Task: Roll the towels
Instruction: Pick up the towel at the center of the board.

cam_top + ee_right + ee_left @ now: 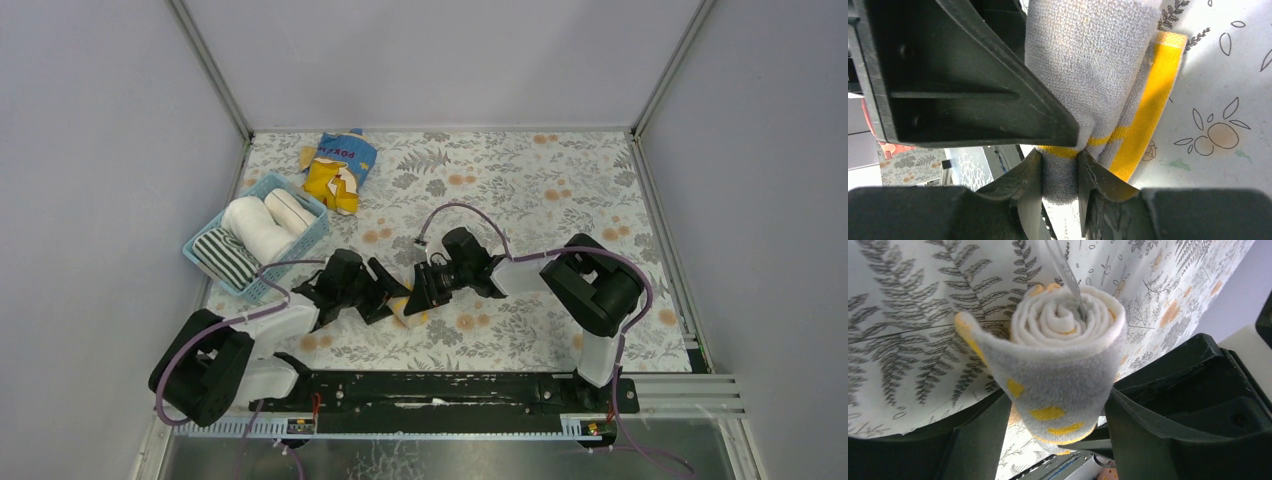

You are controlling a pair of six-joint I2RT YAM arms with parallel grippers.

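Beige with yellow marks, the towel (1063,365) is wound into a roll near the middle of the desk (520,180). Our right end effector (1060,170) pinches one end. The left end effector (1055,400) flanks the roll, but we cannot tell whether it grips. Three rolled towels (255,225) sit in the basket (305,243), so we judge this one the last.

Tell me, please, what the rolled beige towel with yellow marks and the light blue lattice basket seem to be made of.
The rolled beige towel with yellow marks: soft looped terry cloth, matte, by its nubbly pile and spiral layers. The light blue lattice basket: probably moulded plastic, by its stiff open-grid walls; finish too small to judge.
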